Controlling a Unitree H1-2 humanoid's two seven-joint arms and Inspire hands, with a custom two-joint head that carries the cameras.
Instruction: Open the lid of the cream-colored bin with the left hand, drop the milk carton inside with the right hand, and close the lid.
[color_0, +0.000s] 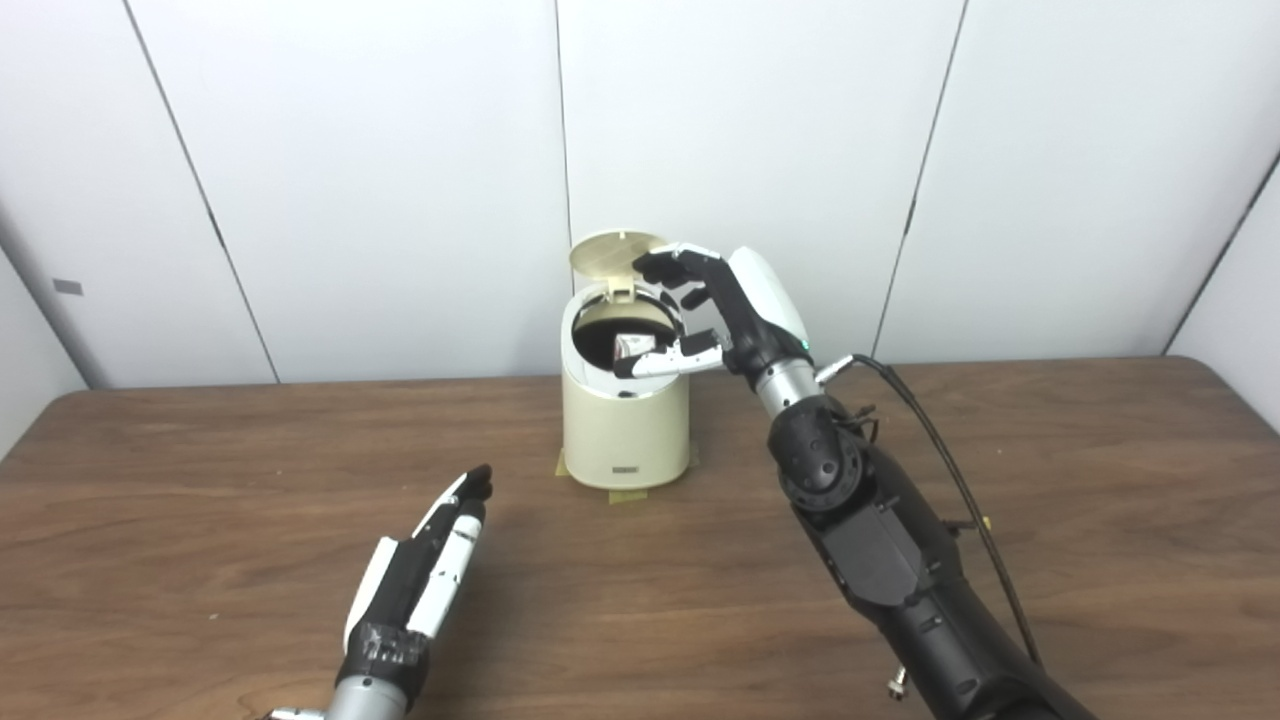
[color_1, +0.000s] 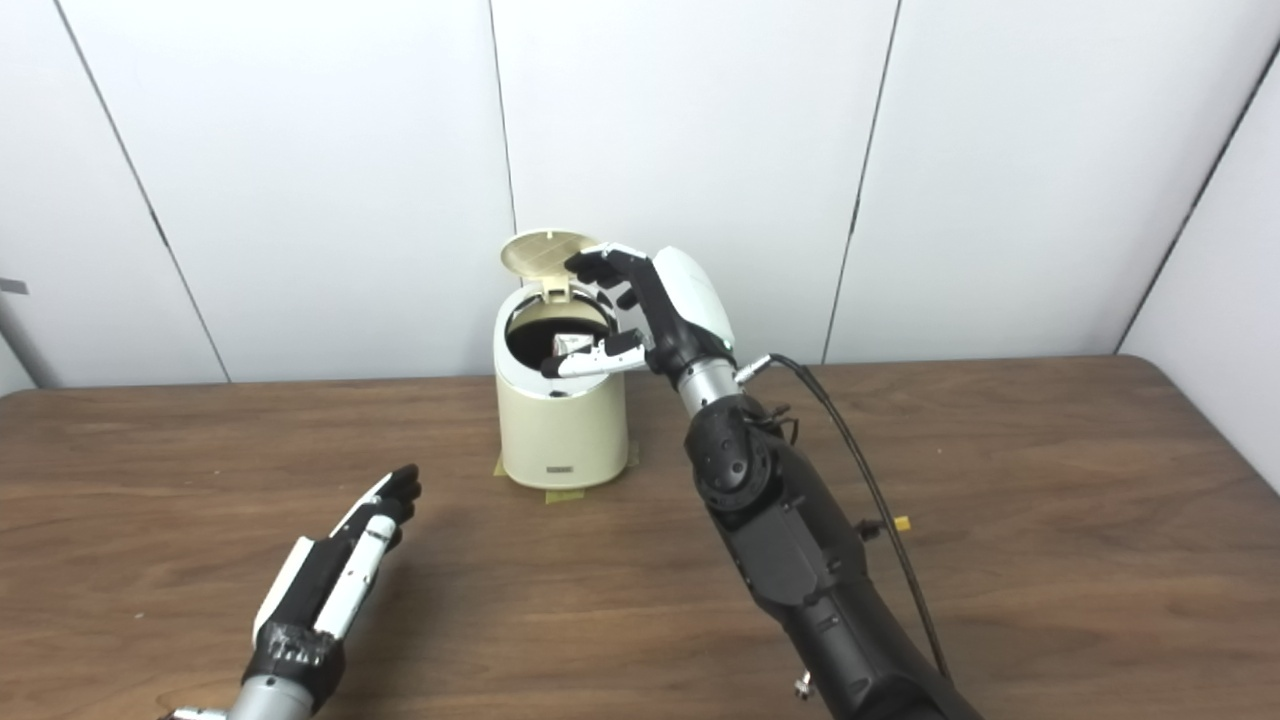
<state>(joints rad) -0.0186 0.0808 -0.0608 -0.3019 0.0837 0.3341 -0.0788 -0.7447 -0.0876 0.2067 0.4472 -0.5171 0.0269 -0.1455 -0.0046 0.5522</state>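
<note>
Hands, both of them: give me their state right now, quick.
Left hand: open, fingers extended, holding nothing, low over the table.
Right hand: open, fingers spread above the bin mouth; the milk carton sits inside.

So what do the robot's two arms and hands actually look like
The right hand has a glossy white shell on its back and black fingers with white segments, on a silver wrist above a bulky matte black arm. A thin black cable loops along that arm. The left hand is white and black too, with dark fingertips and a silver wrist cuff.
</note>
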